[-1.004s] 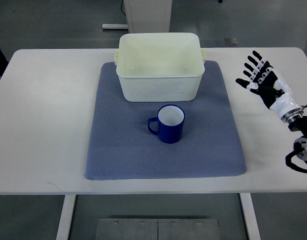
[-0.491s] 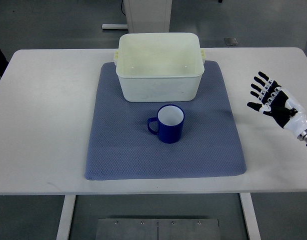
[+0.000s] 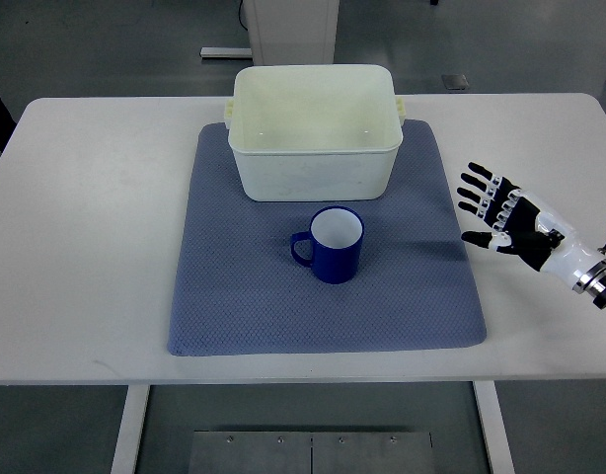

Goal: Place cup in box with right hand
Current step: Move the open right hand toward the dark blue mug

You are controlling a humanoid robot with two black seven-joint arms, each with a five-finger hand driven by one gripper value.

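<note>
A dark blue cup [image 3: 332, 245] with a white inside stands upright on the blue-grey mat [image 3: 234, 296], its handle turned to the left. Just behind it sits the empty cream plastic box [image 3: 314, 128]. My right hand [image 3: 497, 214] hovers over the table at the mat's right edge, fingers spread and holding nothing, well to the right of the cup. Its white forearm runs off toward the lower right. The left arm does not show.
The mat lies in the middle of a white table [image 3: 86, 227]. Beyond the far edge stands a white pedestal [image 3: 290, 28] on a grey floor.
My right hand has come down and to the left, from the table's far right toward the mat's edge, and now lies flatter. Cup and box have stayed put.
</note>
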